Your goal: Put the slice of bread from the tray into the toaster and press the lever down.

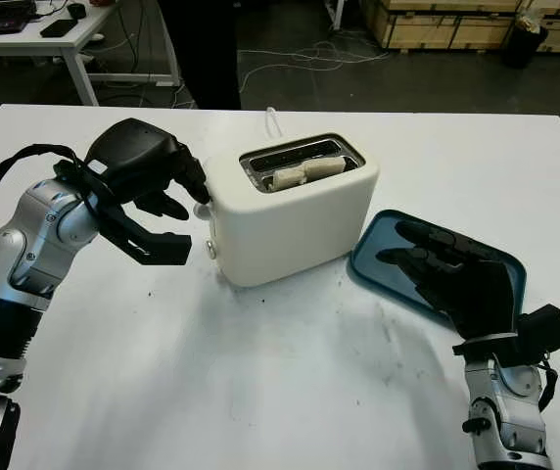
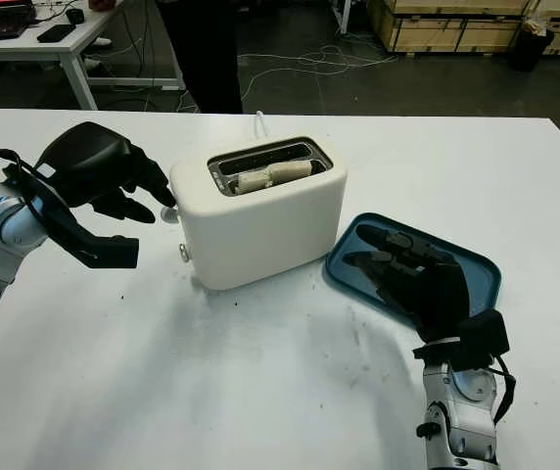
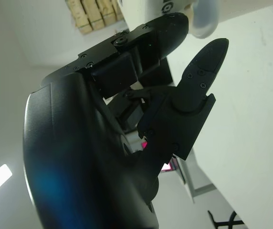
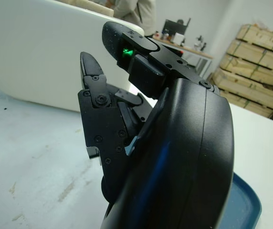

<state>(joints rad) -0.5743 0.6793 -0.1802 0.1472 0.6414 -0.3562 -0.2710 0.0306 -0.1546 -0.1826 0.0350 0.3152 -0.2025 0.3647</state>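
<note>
Room: your robot faces a white table (image 1: 260, 392) on a dark floor, with wooden crates (image 1: 446, 20) at the far wall, a second white desk (image 1: 35, 39) at far left, and a person's dark trouser legs (image 1: 200, 49) just past the table's far edge.
Surface: you have grey scuff marks on the tabletop before the toaster.
Writing: you will find no brand or label that can be read; a small mark on the toaster's end in the left wrist view is too small to make out.
Toaster (image 1: 295, 211): cream-white and upright at mid-table, with its white cord (image 1: 273, 119) running off the back.
Slice of bread (image 1: 309, 173): sits in the toaster's slot, its top edge showing above the rim.
Lever (image 2: 169, 212): a pale knob on the toaster's left end, high on its track.
Left hand (image 1: 148, 191): raised at the toaster's left end, fingers loosely curled and holding nothing; one fingertip (image 3: 174, 21) sits on top of the lever knob.
Tray (image 1: 378, 245): teal, lying flat just right of the toaster.
Right hand (image 1: 451, 274): held over the tray, fingers extended toward the toaster, holding nothing.
</note>
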